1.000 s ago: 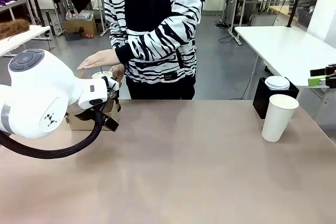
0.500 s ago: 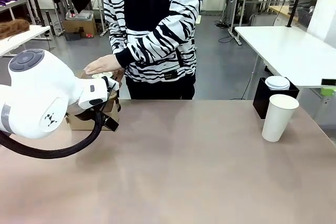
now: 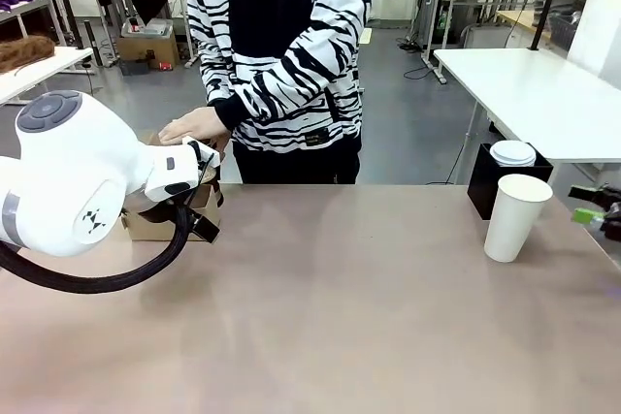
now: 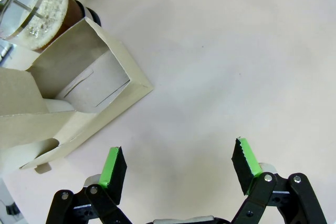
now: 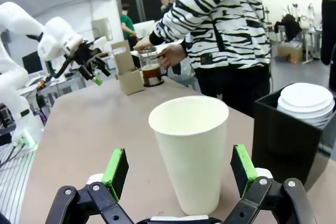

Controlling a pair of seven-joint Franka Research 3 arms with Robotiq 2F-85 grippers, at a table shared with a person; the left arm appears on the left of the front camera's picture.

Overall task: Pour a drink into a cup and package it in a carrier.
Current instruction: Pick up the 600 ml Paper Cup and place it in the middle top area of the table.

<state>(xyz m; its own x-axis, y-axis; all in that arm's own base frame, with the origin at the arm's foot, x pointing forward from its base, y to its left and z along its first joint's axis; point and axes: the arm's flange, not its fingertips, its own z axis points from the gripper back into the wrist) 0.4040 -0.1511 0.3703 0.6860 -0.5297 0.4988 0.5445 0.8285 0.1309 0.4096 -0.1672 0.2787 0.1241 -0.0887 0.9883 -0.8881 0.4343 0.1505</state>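
The drink [image 4: 50, 11] is dark brown with foam, in a clear glass press jug [image 5: 150, 68] behind the brown cardboard carrier [image 4: 79, 100]. A person's hand [image 3: 194, 126] rests on the jug's top, and the other hand [image 5: 170, 56] holds its side. My left gripper [image 4: 178, 166] hangs open over bare table just beside the carrier. The tall white paper cup [image 3: 515, 216] stands upright at the right. My right gripper [image 5: 179, 170] is open, level with the cup [image 5: 191, 150] and a little short of it; its green pad [image 3: 587, 214] shows at the table's right edge.
A black box [image 3: 500, 181] holding a stack of white lids [image 3: 512, 152] stands just behind the cup. My bulky left arm [image 3: 68, 181] covers the far left of the table [image 3: 340, 307]. The person stands at the far edge.
The person's raised hand has come down onto the jug's top. My right gripper has dropped lower at the right edge, to the cup's height. The left arm has not moved.
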